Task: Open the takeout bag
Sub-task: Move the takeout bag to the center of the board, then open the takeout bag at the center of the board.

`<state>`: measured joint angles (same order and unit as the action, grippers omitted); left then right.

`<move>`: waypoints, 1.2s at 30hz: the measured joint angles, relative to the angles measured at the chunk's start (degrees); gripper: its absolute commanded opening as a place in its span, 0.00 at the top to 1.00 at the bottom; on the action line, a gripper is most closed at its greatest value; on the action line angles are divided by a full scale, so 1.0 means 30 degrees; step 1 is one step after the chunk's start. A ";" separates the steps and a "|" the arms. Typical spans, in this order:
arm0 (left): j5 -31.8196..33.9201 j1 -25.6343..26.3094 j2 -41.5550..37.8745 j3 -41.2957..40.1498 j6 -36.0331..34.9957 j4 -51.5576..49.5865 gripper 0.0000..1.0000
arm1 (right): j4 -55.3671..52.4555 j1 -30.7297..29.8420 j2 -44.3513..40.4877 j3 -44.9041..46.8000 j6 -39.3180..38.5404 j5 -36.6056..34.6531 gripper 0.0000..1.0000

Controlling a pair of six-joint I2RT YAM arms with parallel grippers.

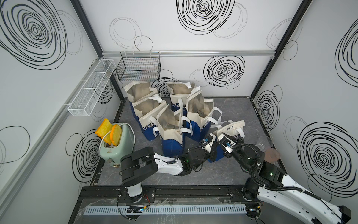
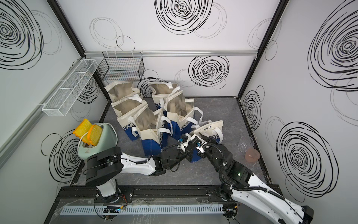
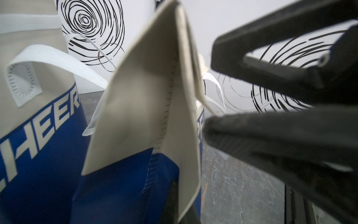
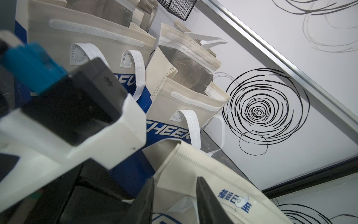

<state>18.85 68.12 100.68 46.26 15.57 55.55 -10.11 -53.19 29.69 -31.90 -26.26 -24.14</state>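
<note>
Front edge: slotted cable duct [image 1: 164,210] along the rail; left arm [image 1: 166,164] and right arm [image 1: 271,174] both reach in from there to the takeout bag [image 1: 232,128].

- Left gripper [image 3: 209,126]: fingers together; in the left wrist view the cream edge of the bag's top runs straight into the tips, so it looks pinched on that lip.
- Right gripper [image 4: 176,180]: just beside the left one; fingers [image 4: 205,199] apart, both on the outer side of the bag's cream top panel; no fabric between them.
- Takeout bag: stands on the table [image 1: 217,174] right of centre; nearest bag to the arms, just in front of and to the right of the open ones; cream upper half, blue lower half, white handles; mouth closed flat in both top views.
- Left of the arms: pale green toaster [image 1: 118,147]; two orange-yellow bread slices [image 1: 116,135] stick out of its slots.
- Right, near the side wall: clear cup [image 1: 264,143] with a pink cup [image 1: 272,155] just beside it; can't tell whether either is upright.
- Further back: five open bags [image 1: 170,124] of the same kind crowded together, tops spread, silver lining showing.
- Far wall: black wire basket [image 1: 138,69] hung on the rail; left wall: long white mesh shelf [image 1: 91,87].
</note>
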 measured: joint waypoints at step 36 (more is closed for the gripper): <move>0.0619 0.0401 0.0000 0.0342 -0.0699 -0.0393 1.00 | 0.2368 -0.2346 0.1639 0.0328 -0.0554 -0.4881 1.00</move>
<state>20.71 69.32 100.68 47.29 13.47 54.37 -3.01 -60.23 34.61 -30.92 -27.92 -38.79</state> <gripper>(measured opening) 0.049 0.052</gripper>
